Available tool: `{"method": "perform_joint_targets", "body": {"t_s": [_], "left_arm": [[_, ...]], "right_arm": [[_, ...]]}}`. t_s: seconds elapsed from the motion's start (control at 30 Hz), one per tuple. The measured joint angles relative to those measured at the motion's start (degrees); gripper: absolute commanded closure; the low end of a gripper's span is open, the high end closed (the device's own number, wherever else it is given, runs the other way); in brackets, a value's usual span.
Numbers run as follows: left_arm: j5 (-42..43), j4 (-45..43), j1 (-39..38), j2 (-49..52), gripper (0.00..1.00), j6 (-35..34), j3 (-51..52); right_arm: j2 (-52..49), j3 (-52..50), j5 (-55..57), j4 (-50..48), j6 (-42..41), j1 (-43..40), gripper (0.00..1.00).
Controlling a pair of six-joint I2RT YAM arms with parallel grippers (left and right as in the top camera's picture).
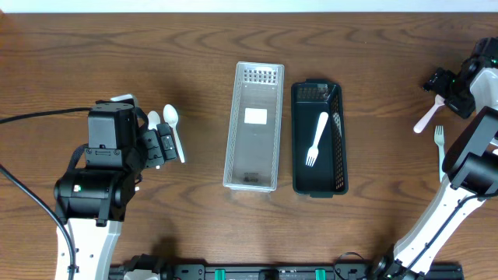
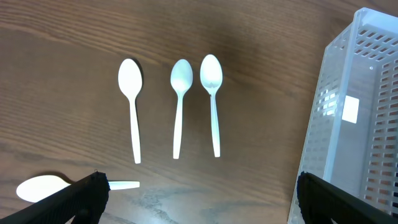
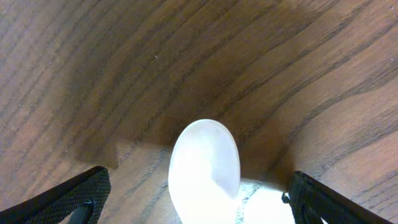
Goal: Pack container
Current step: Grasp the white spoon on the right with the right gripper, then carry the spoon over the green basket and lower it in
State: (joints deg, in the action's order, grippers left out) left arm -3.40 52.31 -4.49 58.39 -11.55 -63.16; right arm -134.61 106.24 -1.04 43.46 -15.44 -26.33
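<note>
A clear plastic container (image 1: 255,128) and a black basket (image 1: 336,140) stand side by side mid-table. A white fork (image 1: 317,138) lies in the basket. My left gripper (image 1: 159,144) is open and empty above white spoons (image 1: 173,128). The left wrist view shows three spoons in a row (image 2: 180,102), a fourth spoon (image 2: 43,186) by my left finger, and the clear container (image 2: 360,112) at right; the jaws (image 2: 199,205) are wide apart. My right gripper (image 1: 445,84) is open at the far right. A pale pink spoon (image 3: 205,165) lies between its fingers (image 3: 199,208), not gripped.
The right-hand spoon's handle (image 1: 426,117) sticks out toward the basket. A loose white fork (image 1: 440,144) lies on the table below my right gripper. The right arm's base stands at the lower right. A black cable runs across the far left.
</note>
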Motion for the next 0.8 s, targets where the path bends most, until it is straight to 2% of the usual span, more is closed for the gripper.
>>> {"method": "perform_joint_targets", "body": {"t_s": [0.2, 0.4, 0.57, 0.8], "left_arm": [[0.0, 0.0, 0.0, 0.0, 0.02, 0.0, 0.0], [0.0, 0.0, 0.0, 0.0, 0.02, 0.0, 0.0], [0.0, 0.0, 0.0, 0.0, 0.02, 0.0, 0.0], [0.0, 0.0, 0.0, 0.0, 0.02, 0.0, 0.0]], "right_arm": [[0.0, 0.0, 0.3, 0.9, 1.1, 0.0, 0.39], [0.0, 0.0, 0.4, 1.7, 1.1, 0.0, 0.41], [0.0, 0.0, 0.5, 2.1, 1.3, 0.0, 0.49], [0.0, 0.0, 0.6, 2.1, 1.2, 0.0, 0.51]]}}
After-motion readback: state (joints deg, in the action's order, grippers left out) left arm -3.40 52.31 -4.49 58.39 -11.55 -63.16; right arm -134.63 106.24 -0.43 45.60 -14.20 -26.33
